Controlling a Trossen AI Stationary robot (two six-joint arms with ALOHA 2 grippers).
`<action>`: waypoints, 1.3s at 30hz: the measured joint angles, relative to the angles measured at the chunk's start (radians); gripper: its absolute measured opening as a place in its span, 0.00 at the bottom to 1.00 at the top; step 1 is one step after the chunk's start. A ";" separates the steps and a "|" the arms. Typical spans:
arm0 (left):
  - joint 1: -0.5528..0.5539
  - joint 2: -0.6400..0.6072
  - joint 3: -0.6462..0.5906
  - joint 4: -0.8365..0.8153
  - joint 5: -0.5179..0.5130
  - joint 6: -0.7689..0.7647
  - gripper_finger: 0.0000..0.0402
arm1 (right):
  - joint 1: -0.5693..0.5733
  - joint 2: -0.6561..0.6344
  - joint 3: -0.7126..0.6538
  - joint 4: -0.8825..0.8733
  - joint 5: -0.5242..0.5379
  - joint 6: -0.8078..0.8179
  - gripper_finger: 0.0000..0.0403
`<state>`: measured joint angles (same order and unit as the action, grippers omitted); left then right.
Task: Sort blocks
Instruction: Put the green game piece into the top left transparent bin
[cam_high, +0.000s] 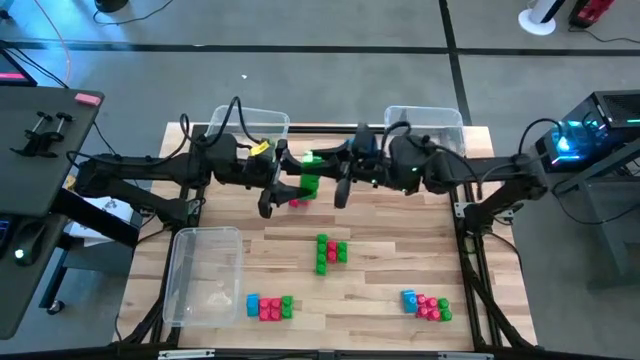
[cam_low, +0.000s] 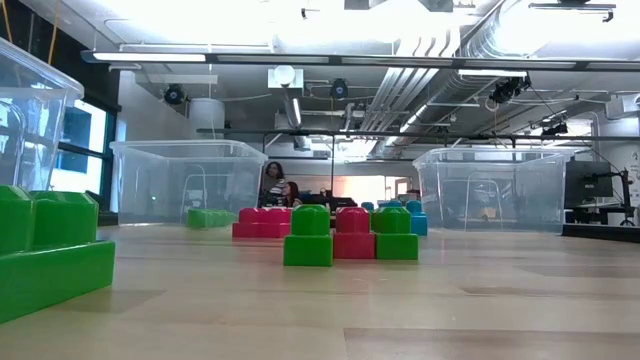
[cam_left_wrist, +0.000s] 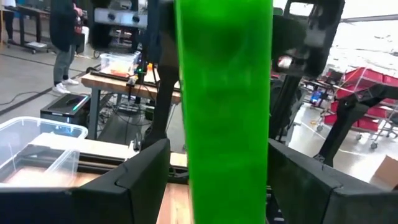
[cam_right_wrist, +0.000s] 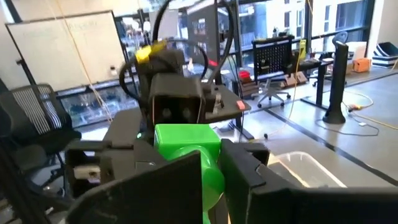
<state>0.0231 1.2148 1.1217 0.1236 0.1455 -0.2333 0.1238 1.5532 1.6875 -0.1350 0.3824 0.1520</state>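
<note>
A green block stack (cam_high: 309, 176) is held in the air over the table's far middle, between my two arms. My left gripper (cam_high: 288, 178) comes from the left and is still part open around it. My right gripper (cam_high: 328, 175) comes from the right and is shut on the same stack. Under them a pink block (cam_high: 297, 203) lies on the table. More block clusters rest on the wood: green and red (cam_high: 330, 252), blue, red and green (cam_high: 268, 307), and blue, pink and green (cam_high: 428, 305). The low view shows neither gripper. My left gripper has the green stack between its two part-open fingers (cam_left_wrist: 140, 171). The fingers come in level from the table's left and lie across the stack, which runs upright past them, clear of the table. My right gripper has a rounded green end of the stack (cam_right_wrist: 212, 179) between its two fingers (cam_right_wrist: 177, 180). It comes in level from the table's right, facing the left gripper. How much of the stack it has is hidden by its own fingers.
Clear plastic bins stand at the far left (cam_high: 250, 125), the far right (cam_high: 425, 122) and the near left (cam_high: 205, 275). In the low view a green block (cam_low: 50, 250) sits close to the camera. People show in the room beyond the table.
</note>
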 joint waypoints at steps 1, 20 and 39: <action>0.000 0.000 0.000 -0.001 0.000 0.000 0.61 | 0.000 0.005 0.000 0.005 0.000 0.001 0.00; 0.049 -0.004 0.000 -0.050 -0.010 0.004 0.25 | 0.000 -0.001 0.000 0.045 0.007 -0.085 0.10; 0.691 -0.013 -0.001 -0.892 -0.364 0.171 0.25 | 0.030 -0.150 0.000 -0.301 0.183 0.080 0.45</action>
<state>0.7141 1.2021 1.1210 -0.7685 -0.2180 -0.0620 0.1533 1.4033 1.6875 -0.4358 0.5649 0.2315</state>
